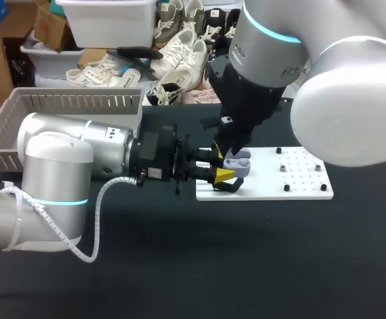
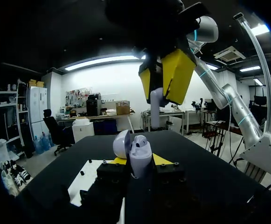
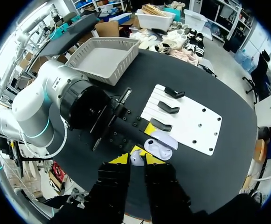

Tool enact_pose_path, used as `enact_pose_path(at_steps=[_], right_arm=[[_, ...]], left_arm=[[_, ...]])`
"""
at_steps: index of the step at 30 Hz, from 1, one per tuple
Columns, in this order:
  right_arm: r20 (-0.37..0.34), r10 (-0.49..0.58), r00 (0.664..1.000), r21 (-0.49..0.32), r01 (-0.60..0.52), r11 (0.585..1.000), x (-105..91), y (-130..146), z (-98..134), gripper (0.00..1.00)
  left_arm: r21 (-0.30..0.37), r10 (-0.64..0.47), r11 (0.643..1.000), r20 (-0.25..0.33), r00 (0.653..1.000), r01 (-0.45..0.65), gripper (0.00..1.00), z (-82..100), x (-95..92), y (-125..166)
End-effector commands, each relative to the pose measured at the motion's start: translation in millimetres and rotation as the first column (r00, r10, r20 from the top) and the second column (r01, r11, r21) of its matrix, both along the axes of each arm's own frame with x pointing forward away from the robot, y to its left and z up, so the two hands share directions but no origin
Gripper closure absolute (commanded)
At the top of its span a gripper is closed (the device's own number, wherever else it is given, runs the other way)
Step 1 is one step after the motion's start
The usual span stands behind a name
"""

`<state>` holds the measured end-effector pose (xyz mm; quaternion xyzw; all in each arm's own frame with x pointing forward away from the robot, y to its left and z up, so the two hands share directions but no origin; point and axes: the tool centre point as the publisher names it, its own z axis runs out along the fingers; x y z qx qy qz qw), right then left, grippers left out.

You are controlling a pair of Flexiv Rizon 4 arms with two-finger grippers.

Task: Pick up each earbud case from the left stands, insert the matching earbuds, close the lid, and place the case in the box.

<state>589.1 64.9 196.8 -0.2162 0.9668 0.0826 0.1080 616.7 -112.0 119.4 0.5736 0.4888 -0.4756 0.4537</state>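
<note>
In the head view the right arm (image 1: 266, 60) covers its own fingertips and part of the lilac earbud case (image 1: 238, 163). The left gripper (image 2: 139, 161) lies level over the table and clamps the case, lid open, above the end of the white board (image 1: 299, 176). The right gripper (image 3: 136, 160) points down just above the case and pinches a small white earbud (image 3: 136, 158), whose shape is hard to see.

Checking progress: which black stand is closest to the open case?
The row's end stand, right beside the open case; the middle stand and far stand lie farther off.
</note>
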Motion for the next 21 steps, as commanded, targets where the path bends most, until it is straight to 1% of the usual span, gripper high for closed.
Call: enact_pose_path(at_steps=[1,9,21], right_arm=[[0.001,-0.002,1.000,0.000,0.002,1.000,1.8,-2,-3,1.00],[0.005,-0.012,1.000,0.019,0.012,1.000,6.3,-4,-8,1.00],[0.014,-0.024,1.000,0.026,0.023,0.999,14.1,-8,-18,1.00]], left_arm=[[-0.001,0.004,1.000,0.002,1.000,-0.004,1.00,-0.3,-0.7,0],[-0.001,0.004,1.000,0.002,1.000,-0.004,1.00,-0.3,-0.7,0],[-0.001,0.004,1.000,0.002,1.000,-0.004,1.00,-0.3,-0.7,0]])
